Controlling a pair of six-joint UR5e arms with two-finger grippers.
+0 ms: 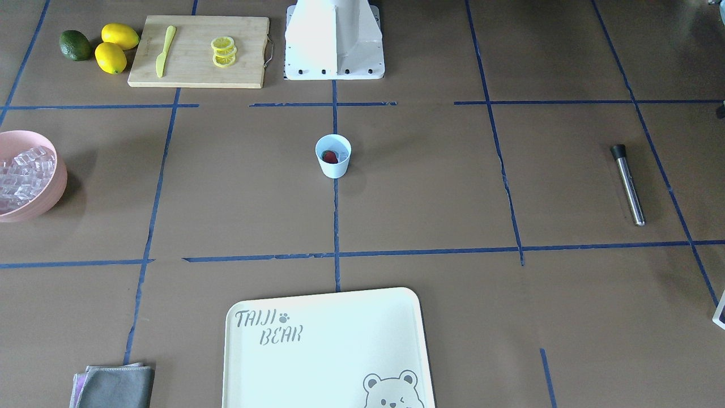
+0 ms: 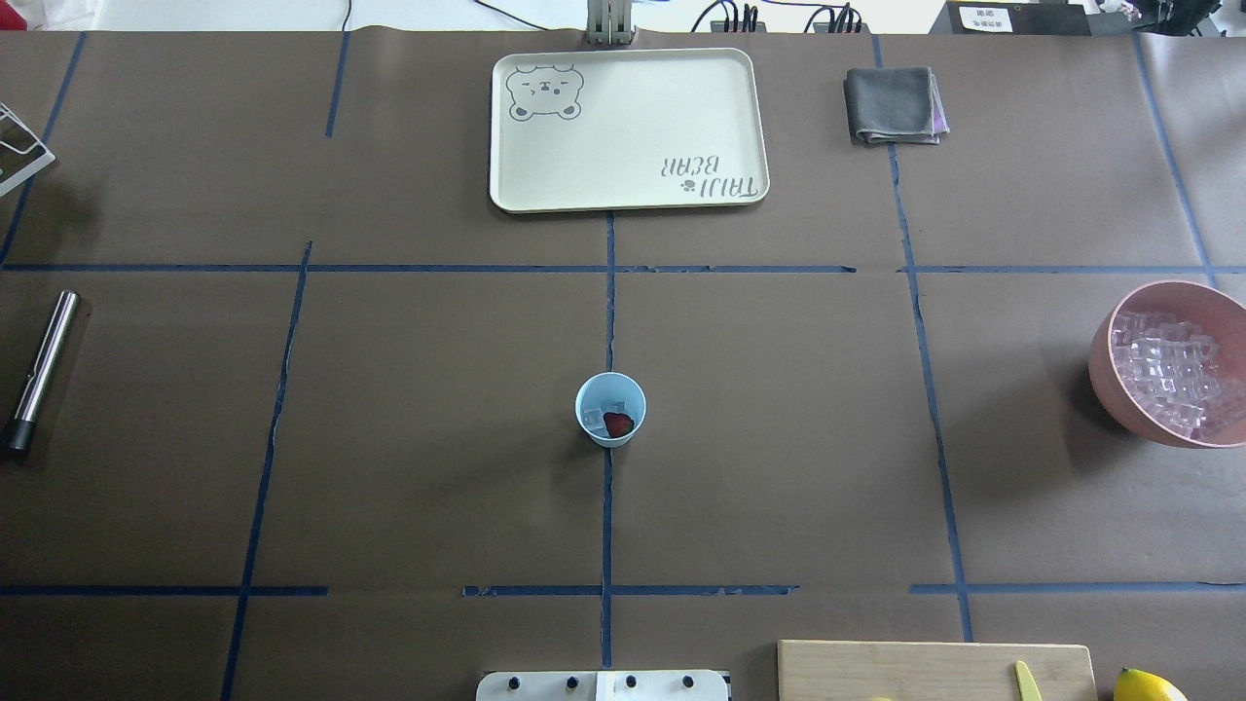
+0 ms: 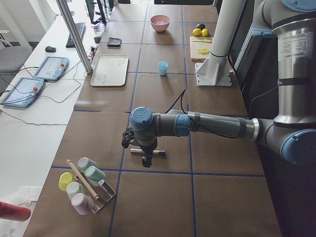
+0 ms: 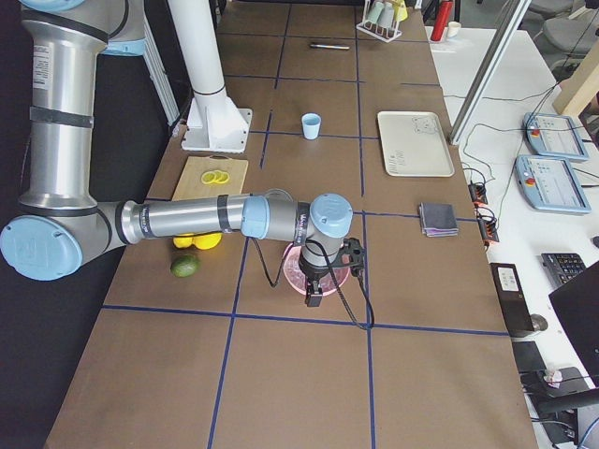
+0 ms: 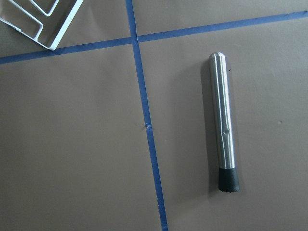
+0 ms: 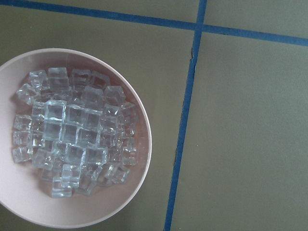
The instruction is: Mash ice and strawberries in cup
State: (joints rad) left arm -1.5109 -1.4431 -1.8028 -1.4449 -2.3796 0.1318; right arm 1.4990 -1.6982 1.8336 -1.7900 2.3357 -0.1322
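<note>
The light-blue cup (image 1: 333,156) (image 2: 610,409) stands upright at the table's middle. Inside it lie one red strawberry (image 2: 617,424) (image 1: 329,157) and a few cubes of ice (image 2: 594,417). More ice (image 6: 77,144) fills a pink bowl (image 2: 1105,365) (image 6: 142,144). A steel muddler (image 5: 222,122) (image 2: 41,370) with a black tip lies flat on the table. My left gripper (image 3: 146,160) hangs over the muddler and my right gripper (image 4: 314,297) over the bowl. Each shows only in a side view, but both are open.
A cream tray (image 2: 628,127) sits beyond the cup, with a grey cloth (image 2: 894,105) beside it. A cutting board (image 1: 198,51) carries lemon slices and a yellow knife, next to lemons (image 1: 116,48). A rack of cups (image 3: 84,185) stands near the left arm.
</note>
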